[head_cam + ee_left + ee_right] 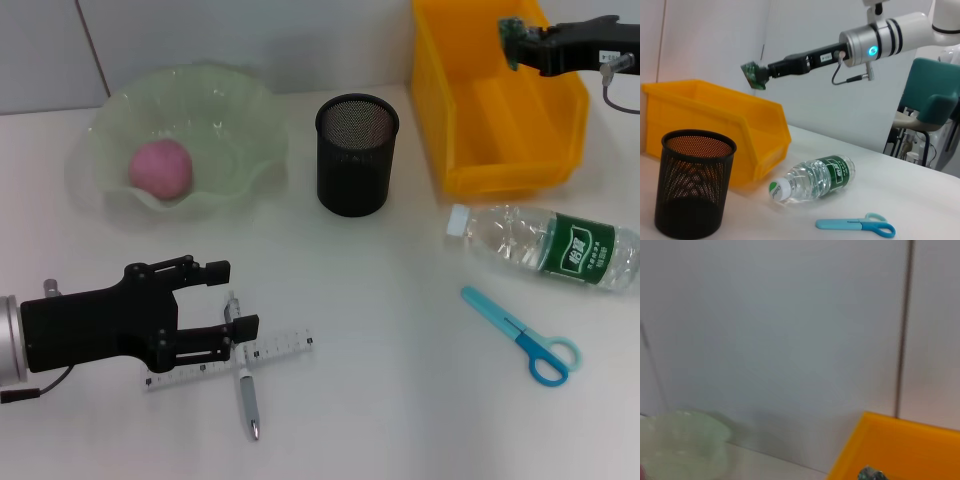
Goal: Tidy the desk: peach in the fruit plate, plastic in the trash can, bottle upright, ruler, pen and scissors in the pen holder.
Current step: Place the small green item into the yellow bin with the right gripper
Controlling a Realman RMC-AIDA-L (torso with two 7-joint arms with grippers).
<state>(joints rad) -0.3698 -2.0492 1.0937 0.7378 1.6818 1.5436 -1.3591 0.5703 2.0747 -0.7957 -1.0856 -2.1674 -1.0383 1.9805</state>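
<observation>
A pink peach point(160, 168) lies in the pale green fruit plate point(235, 110). My right gripper point(520, 45) hangs over the yellow trash can point(500, 150), shut on a small green piece of plastic point(511, 30); the left wrist view shows that plastic point(753, 75) above the bin point(715, 107). The bottle point(545, 245) lies on its side, with blue scissors point(520, 335) in front of it. My left gripper point(238, 298) is open low over the pen point(245, 385), which lies crossed over the clear ruler point(280, 347). The black mesh pen holder point(356, 155) stands mid-table.
The right wrist view shows the wall, the bin's rim point(900, 427) and the plate's edge point(685, 440). A teal chair point(935, 95) stands beyond the table's right end.
</observation>
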